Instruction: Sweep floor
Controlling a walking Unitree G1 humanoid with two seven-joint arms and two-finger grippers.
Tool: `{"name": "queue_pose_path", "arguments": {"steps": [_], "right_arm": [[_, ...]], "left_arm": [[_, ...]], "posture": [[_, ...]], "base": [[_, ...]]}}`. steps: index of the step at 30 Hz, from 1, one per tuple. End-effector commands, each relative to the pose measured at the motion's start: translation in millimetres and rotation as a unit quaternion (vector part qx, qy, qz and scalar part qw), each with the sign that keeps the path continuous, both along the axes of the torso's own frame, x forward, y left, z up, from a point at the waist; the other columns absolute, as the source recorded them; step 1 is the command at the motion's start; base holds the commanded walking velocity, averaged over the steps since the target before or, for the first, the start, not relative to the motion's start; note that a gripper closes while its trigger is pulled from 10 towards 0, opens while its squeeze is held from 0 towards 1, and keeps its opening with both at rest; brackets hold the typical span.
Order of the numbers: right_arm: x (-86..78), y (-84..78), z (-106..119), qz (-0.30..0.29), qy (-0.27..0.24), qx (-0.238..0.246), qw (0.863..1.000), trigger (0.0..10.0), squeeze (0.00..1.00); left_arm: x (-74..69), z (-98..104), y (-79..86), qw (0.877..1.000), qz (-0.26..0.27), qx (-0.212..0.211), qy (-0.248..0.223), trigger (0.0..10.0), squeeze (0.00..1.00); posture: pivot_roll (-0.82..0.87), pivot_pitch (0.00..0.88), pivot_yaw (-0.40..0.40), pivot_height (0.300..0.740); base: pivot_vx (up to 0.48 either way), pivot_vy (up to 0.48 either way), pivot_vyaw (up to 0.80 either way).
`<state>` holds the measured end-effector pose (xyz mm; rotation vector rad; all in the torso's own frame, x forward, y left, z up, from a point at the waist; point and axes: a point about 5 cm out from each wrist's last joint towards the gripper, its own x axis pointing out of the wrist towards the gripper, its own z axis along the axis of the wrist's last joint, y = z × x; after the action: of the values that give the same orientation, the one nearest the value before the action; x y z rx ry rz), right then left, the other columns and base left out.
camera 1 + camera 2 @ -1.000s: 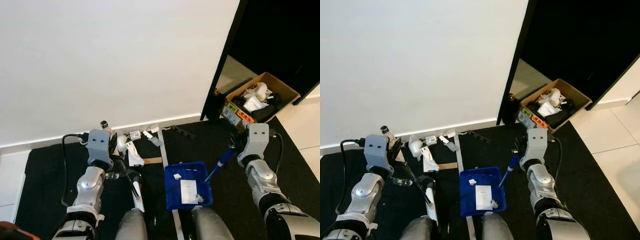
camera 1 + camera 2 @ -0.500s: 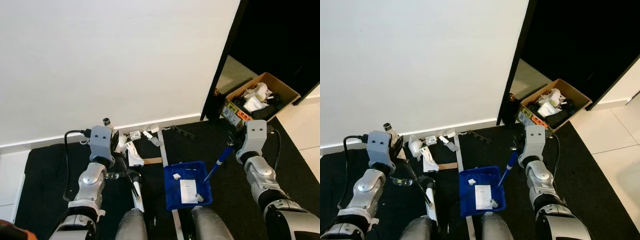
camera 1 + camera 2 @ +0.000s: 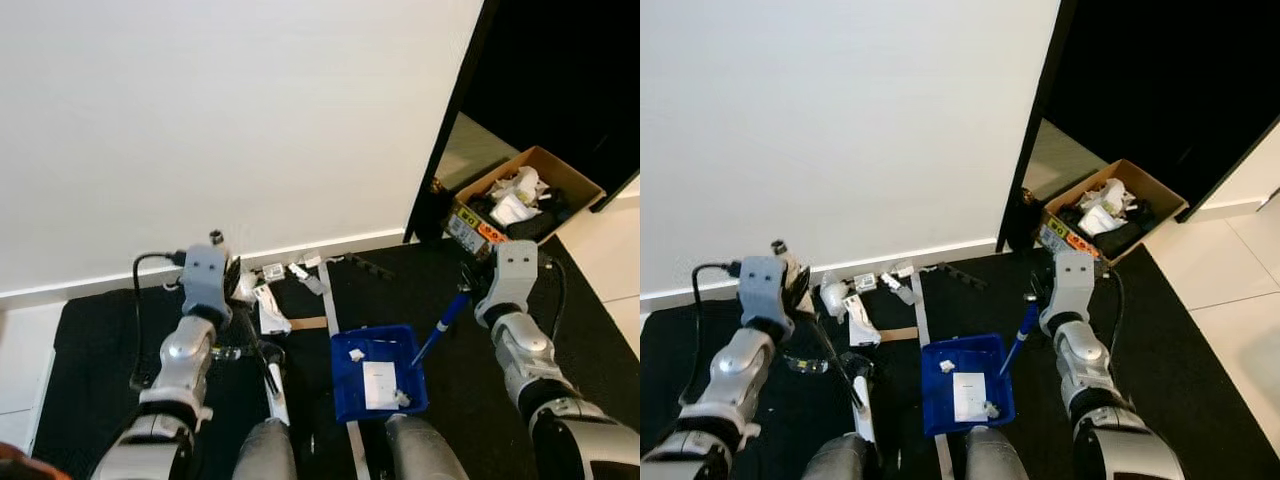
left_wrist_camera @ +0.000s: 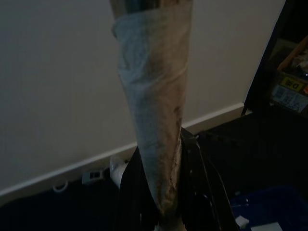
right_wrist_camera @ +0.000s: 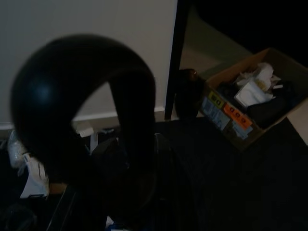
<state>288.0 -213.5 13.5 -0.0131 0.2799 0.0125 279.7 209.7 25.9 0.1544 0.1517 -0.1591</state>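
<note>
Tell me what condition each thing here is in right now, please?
Blue dustpan: flat on the dark mat, paper scraps inside.
Broom: held by the left pincer, head on the mat.
Right pincer: holding the dustpan's blue handle.
Litter: scattered by the wall.
Cardboard box: open, full of rubbish.

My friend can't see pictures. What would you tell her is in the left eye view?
A robot looks down at a blue dustpan on a black mat, with paper scraps inside. Its right gripper holds the dustpan's blue handle, and its left gripper holds a broom beside litter near a white wall. A cardboard box of rubbish sits further back on the right.
</note>
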Motion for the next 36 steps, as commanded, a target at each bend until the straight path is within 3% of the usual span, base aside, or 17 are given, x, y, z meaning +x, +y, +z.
{"name": "queue_pose_path", "arguments": {"steps": [1, 3, 4, 8, 10, 12, 13, 14, 15, 19, 22, 25, 28, 33, 36], "right_arm": [[0.0, -4.1, 1, -0.012, -0.001, 0.003, 1.000, 10.0, 0.00], [-4.8, -3.1, -3, -0.004, 0.004, -0.001, 1.000, 10.0, 0.00], [-12.9, -2.8, -10, 0.002, 0.013, -0.004, 1.000, 10.0, 0.00], [-19.8, -4.2, -16, -0.003, 0.021, -0.003, 1.000, 10.0, 0.00], [-19.9, -4.8, -16, -0.004, 0.022, -0.003, 1.000, 10.0, 0.00], [-11.0, -9.7, -8, -0.018, 0.015, 0.000, 1.000, 10.0, 0.00], [-11.0, -9.7, -8, -0.018, 0.015, 0.000, 1.000, 10.0, 0.00], [-2.2, -10.3, -1, -0.017, 0.009, -0.001, 1.000, 10.0, 0.00], [0.4, -10.0, 1, -0.014, 0.007, -0.002, 1.000, 10.0, 0.00], [5.4, -8.4, 5, -0.011, 0.003, -0.003, 1.000, 10.0, 0.00], [-0.7, -1.1, -1, 0.007, 0.004, -0.005, 1.000, 10.0, 0.00], [-10.6, 1.3, -10, 0.009, 0.017, -0.004, 1.000, 10.0, 0.00], [-10.7, 1.2, -11, 0.007, 0.019, -0.003, 1.000, 10.0, 0.00], [1.7, -2.5, 0, -0.005, 0.009, -0.001, 1.000, 10.0, 0.00], [6.8, -0.8, 4, -0.007, 0.004, 0.001, 1.000, 10.0, 0.00]], "left_arm": [[-6.1, -5, 11.0, 0.999, -0.001, 0.034, 0.019, 10.0, 0.00], [-15.4, -12, 9.1, 0.999, -0.011, 0.037, 0.030, 10.0, 0.00], [-28.8, -21, 8.0, 0.999, -0.014, 0.031, 0.042, 10.0, 0.00], [-37.6, -28, 10.4, 0.998, -0.004, 0.023, 0.052, 10.0, 0.00], [-36.8, -28, 11.4, 0.998, 0.000, 0.022, 0.054, 10.0, 0.00], [-18.8, -16, 15.7, 0.999, 0.013, 0.027, 0.037, 10.0, 0.00], [-18.8, -16, 15.7, 0.999, 0.013, 0.027, 0.037, 10.0, 0.00], [-6.3, -6, 18.1, 0.999, 0.024, 0.025, 0.022, 10.0, 0.00], [-3.5, -4, 18.5, 0.999, 0.027, 0.024, 0.018, 10.0, 0.00], [-1.8, -2, 17.9, 0.999, 0.025, 0.026, 0.016, 10.0, 0.00], [-21.5, -17, 13.2, 0.999, 0.014, 0.023, 0.035, 10.0, 0.00], [-31.6, -25, 12.3, 0.999, 0.009, 0.020, 0.046, 10.0, 0.00], [-28.7, -24, 13.7, 0.999, 0.010, 0.022, 0.046, 10.0, 0.00], [-7.4, -8, 17.2, 0.999, 0.018, 0.027, 0.028, 10.0, 0.00], [-4.3, -6, 16.3, 0.999, 0.019, 0.026, 0.026, 10.0, 0.00]], "posture": [[0.06, 0.011, -0.015, 0.740], [0.06, 0.035, -0.016, 0.740], [0.06, 0.041, -0.017, 0.740], [0.06, 0.025, -0.020, 0.740], [0.05, 0.001, -0.021, 0.740], [0.06, 0.000, -0.038, 0.740], [0.06, 0.000, -0.038, 0.740], [0.07, 0.000, -0.046, 0.740], [0.07, 0.000, -0.046, 0.740], [0.07, 0.000, -0.049, 0.740], [0.06, 0.013, -0.048, 0.740], [0.07, 0.013, -0.041, 0.740], [0.07, 0.004, -0.038, 0.740], [0.07, 0.000, -0.033, 0.740], [0.07, 0.000, -0.030, 0.740]], "base": [[0.000, 0.000, 0.00], [0.000, 0.000, 0.00], [0.000, 0.000, 0.00], [0.000, 0.000, 0.00], [0.000, 0.000, 0.00], [0.000, 0.000, 0.00], [0.000, 0.000, 0.00], [0.000, 0.000, 0.00], [0.000, 0.000, 0.00], [0.000, 0.000, 0.00], [0.000, 0.000, 0.00], [0.000, 0.000, 0.00], [0.000, 0.000, 0.00], [0.000, 0.000, 0.00], [0.000, 0.000, 0.00]]}}
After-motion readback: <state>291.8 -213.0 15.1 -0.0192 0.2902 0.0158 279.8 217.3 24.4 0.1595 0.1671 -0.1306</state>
